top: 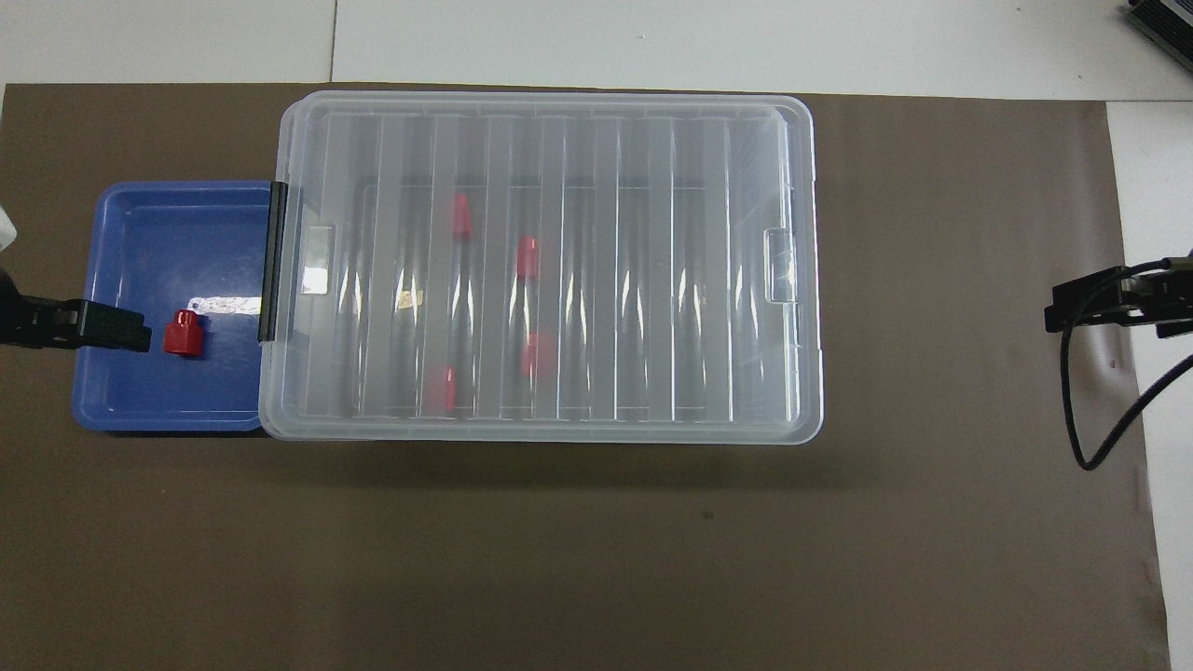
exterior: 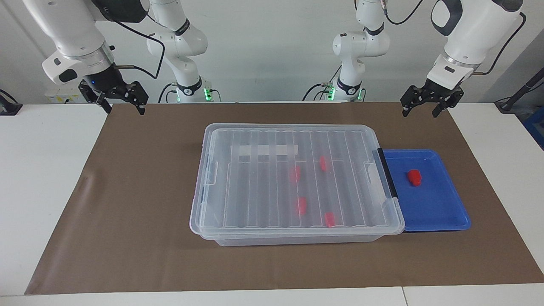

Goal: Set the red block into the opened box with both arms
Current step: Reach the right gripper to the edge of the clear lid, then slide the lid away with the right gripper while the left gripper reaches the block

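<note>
Facing view shows the left pincer [exterior: 426, 105] hanging with its fingers apart above the surface's [exterior: 140, 182] brown mat, and the red block [exterior: 415, 177] lying loose in the blue tray [exterior: 446, 212] almost straight out from it, away from the robots. The block's long axis runs roughly along that same away-from-the-robots line. This arm is plainly the nearer one. The right pincer [exterior: 122, 98], fingers also apart, waits over the mat's other end, with the whole box [exterior: 204, 199] between it and the block. The box's ribbed lid [exterior: 340, 140] looks shut, with four more red blocks [exterior: 295, 173] under it, so I judge the lid must be lifted before the left pincer's short reach to the tray counts.
</note>
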